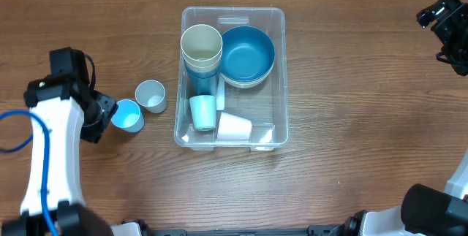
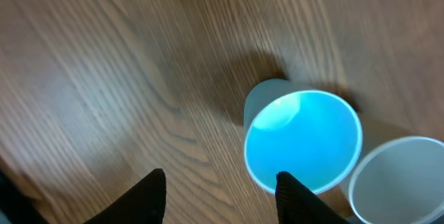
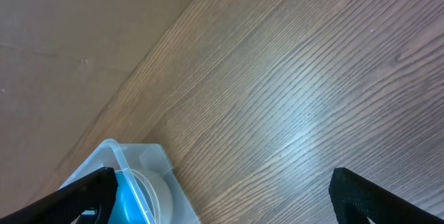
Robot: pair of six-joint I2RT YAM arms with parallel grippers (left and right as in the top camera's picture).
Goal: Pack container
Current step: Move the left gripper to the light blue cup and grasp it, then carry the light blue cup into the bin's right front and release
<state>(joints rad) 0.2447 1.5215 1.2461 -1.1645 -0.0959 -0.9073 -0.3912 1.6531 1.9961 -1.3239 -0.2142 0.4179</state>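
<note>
A: "The left claw [image 2: 222,200] is open and empty. The blue cup [image 2: 303,141] sits right of its fingers, just beside a pale cup [image 2: 402,175]. It should shift right until 1 finger enters the rim."

B: "And the right claw [image 3: 222,203]?"

A: "Wide open, far right. The container [image 1: 232,9], clear with rounded corners, sits mid-desk [image 1: 351,163], holding stacked cups [image 1: 201,46] and a blue bowl [image 1: 247,55]."

Top-down overhead, oblique R-wrist: shared container [image 1: 256,108] [image 3: 149,156]

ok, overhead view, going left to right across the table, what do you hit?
left end effector → blue cup → grey cup → container with cups and a bowl inside → right end effector
</note>
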